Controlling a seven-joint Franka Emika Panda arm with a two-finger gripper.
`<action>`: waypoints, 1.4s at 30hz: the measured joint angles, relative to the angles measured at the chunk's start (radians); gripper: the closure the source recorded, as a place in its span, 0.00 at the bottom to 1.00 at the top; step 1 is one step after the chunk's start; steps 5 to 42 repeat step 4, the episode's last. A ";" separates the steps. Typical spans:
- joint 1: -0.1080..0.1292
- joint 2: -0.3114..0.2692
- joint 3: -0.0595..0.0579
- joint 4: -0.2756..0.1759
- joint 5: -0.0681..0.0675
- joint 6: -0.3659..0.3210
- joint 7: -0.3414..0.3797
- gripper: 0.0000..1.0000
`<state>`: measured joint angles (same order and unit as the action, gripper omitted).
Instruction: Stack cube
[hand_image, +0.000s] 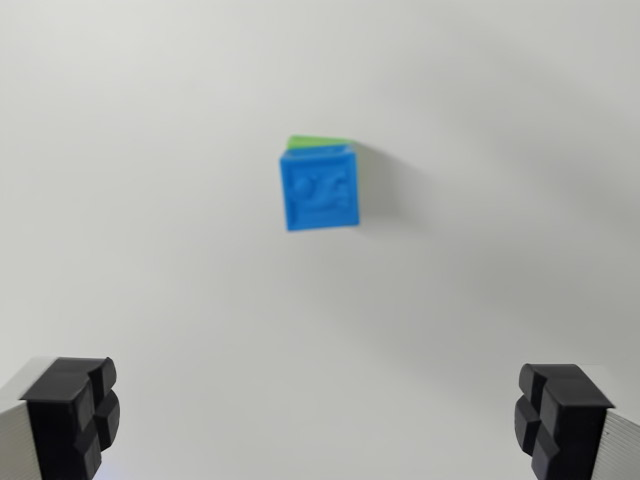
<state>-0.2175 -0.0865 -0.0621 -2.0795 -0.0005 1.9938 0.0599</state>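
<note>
We note a plain white table, matte and bare apart from soft shadows. A blue cube sits on a green cube, of which only an edge shows. The gripper is spread wide, both fingertips holding nothing, well apart from the stack.

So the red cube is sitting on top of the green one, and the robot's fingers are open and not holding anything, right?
Not quite: the cube on top is blue, not red. The wrist view shows the blue cube sitting on the green cube, which only peeks out along its far edge. The rest is right: the gripper is open and empty, with its fingers spread wide at the bottom corners.
</note>
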 joint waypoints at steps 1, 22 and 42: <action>0.000 0.000 0.000 0.000 0.000 0.000 0.000 0.00; 0.000 0.000 0.000 0.000 0.000 0.000 0.000 0.00; 0.000 0.000 0.000 0.000 0.000 0.000 0.000 0.00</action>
